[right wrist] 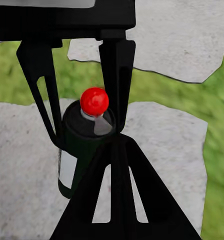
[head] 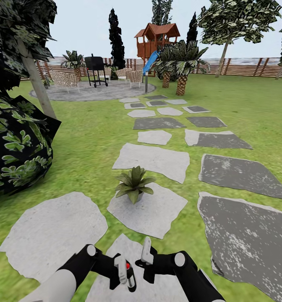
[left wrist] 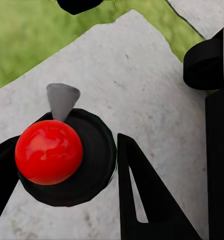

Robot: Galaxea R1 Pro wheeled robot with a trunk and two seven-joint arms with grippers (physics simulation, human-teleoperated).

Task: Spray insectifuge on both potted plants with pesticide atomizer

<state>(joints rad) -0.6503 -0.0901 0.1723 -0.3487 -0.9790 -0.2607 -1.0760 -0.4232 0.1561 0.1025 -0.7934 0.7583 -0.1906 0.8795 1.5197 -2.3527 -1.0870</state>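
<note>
Head view: my left gripper is clamped on the pesticide atomizer, low before me; the right gripper sits beside it, its spread unclear. Pickup looks done, spraying remains. One potted plant stands ahead on a stone slab, leaves light green.

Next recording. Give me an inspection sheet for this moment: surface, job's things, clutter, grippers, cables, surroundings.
Surface: green lawn with grey stone slabs.
Job's things: pesticide atomizer held upright; one potted plant on a slab ahead.
Clutter: nothing seen.
Grippers: left gripper closed around the atomizer; right gripper beside it, state unclear.
Cables: nothing seen.
Surroundings: dark bush at left, grill, playhouse, palms, wooden fence.
</note>
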